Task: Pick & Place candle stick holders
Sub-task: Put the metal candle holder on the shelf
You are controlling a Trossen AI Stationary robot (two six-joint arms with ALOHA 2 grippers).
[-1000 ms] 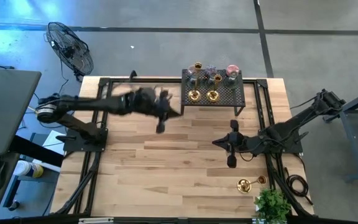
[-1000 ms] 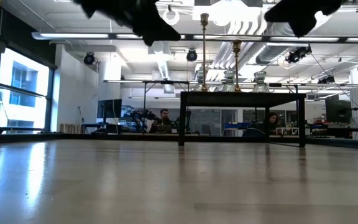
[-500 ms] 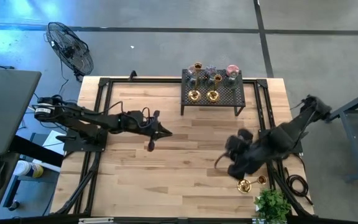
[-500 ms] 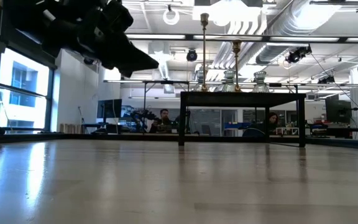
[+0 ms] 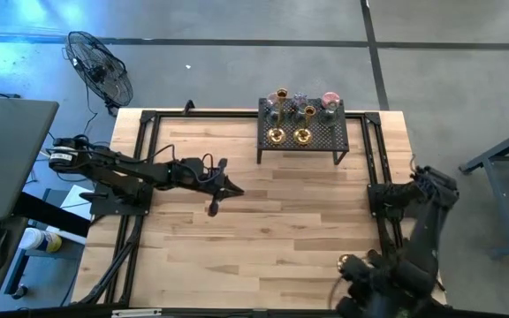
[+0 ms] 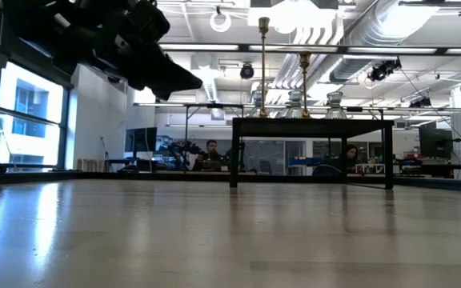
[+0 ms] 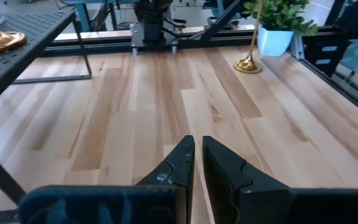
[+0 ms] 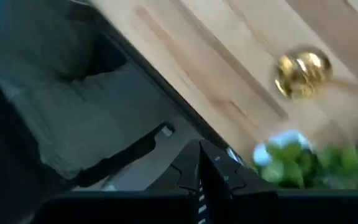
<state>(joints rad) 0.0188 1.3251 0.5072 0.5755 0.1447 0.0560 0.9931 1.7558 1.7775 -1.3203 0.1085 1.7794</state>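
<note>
Several candle stick holders stand on the black perforated rack (image 5: 303, 124) at the table's far side: brass ones (image 5: 277, 134) and pink (image 5: 330, 100) and purple glass cups; the low view shows the tall brass stems (image 6: 263, 64). One brass holder (image 5: 347, 262) stands alone on its round base near the table's near right corner; it also shows in the left wrist view (image 7: 248, 62) and the right wrist view (image 8: 302, 73). My left gripper (image 5: 215, 201) hangs shut and empty over the table's left middle. My right gripper (image 8: 199, 171) is shut and empty past the near right corner, near that holder.
A small green plant in a white pot (image 7: 278, 25) stands at the near right corner beside the lone holder, mostly under my right arm (image 5: 414, 238) in the high view. Bare wood lies across the table's middle (image 5: 272, 221). A fan (image 5: 100, 66) stands off the far left.
My left gripper has drawn back from beside the rack toward the table's near left, then held still. My right gripper has swung from the table's right middle toward the near edge, past the lone brass holder, and now hangs over the near right corner. No holder has moved.
</note>
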